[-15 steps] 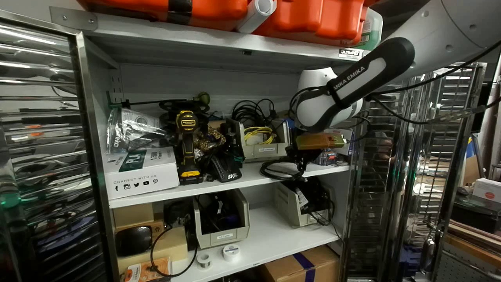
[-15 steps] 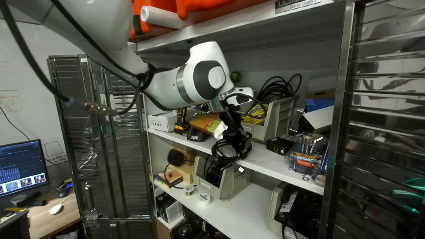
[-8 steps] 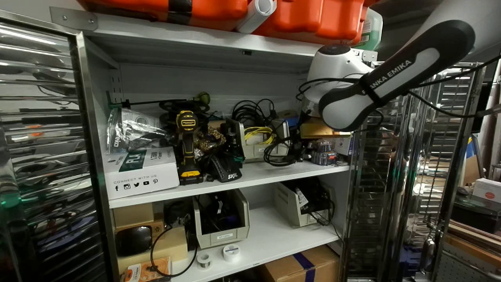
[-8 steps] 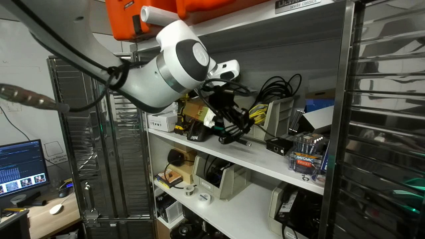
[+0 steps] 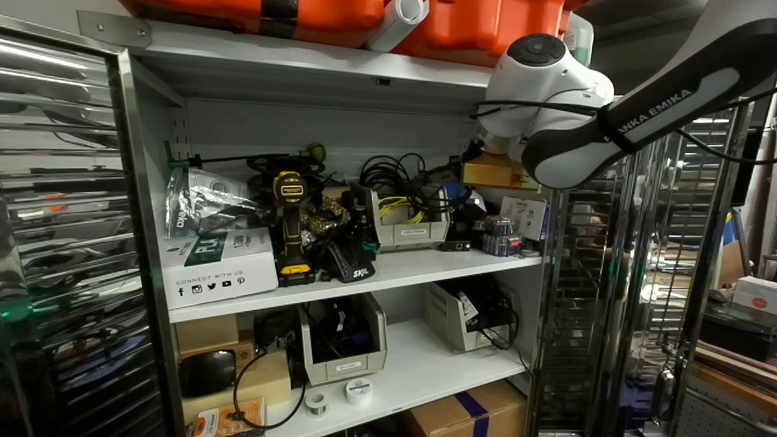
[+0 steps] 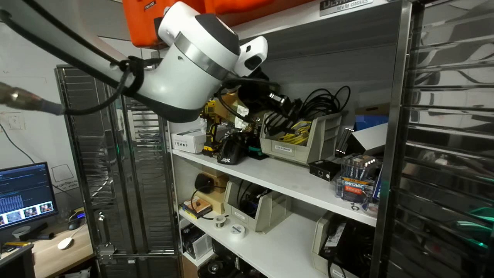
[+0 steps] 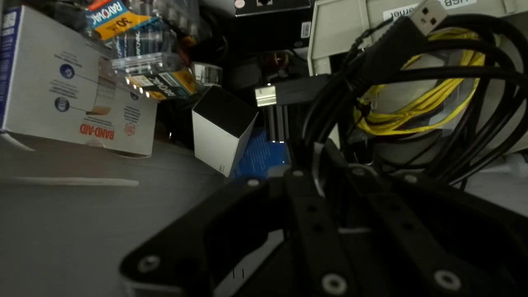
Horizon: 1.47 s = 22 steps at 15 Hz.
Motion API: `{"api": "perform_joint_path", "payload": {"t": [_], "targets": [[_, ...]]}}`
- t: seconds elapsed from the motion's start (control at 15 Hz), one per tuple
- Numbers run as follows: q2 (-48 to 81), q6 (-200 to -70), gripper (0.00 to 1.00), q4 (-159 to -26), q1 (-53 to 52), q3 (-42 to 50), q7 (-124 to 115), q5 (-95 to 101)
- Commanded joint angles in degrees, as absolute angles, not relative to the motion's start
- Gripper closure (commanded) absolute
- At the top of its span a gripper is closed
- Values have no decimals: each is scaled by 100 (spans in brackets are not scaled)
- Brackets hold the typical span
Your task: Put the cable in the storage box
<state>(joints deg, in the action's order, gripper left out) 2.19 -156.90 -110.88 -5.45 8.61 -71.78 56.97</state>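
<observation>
Fingers [image 7: 305, 194] grip the cable [image 7: 383, 55], its loops hanging near the mouth of the box [image 6: 299, 153], where a yellow coil [image 6: 297, 136] lies.

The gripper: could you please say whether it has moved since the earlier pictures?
Yes, the gripper has risen: in both exterior views it hangs higher above the shelf bearing the box of yellow cable.

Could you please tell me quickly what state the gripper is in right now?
The black two-fingered gripper: closed, holding the coiled black USB cable between its fingertips.
</observation>
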Motion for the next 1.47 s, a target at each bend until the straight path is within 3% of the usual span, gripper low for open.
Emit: {"api": "perform_joint_path", "payload": {"t": [0.0,0.4,1.0,1.07,1.2,1.4], "targets": [[696,-15705,94,-10442,-609,863,-8085,6583],[1596,-15454,94,-9411,-821,851,-9062,7333],[2753,-14376,93,-7935,-997,828,-8709,7025],[2809,-14317,62,-7833,-816,603,-8677,6980],[2801,-14374,54,-7825,-708,474,-8502,6684],[2454,-14484,30,-8162,-558,315,-8200,6151]]}}
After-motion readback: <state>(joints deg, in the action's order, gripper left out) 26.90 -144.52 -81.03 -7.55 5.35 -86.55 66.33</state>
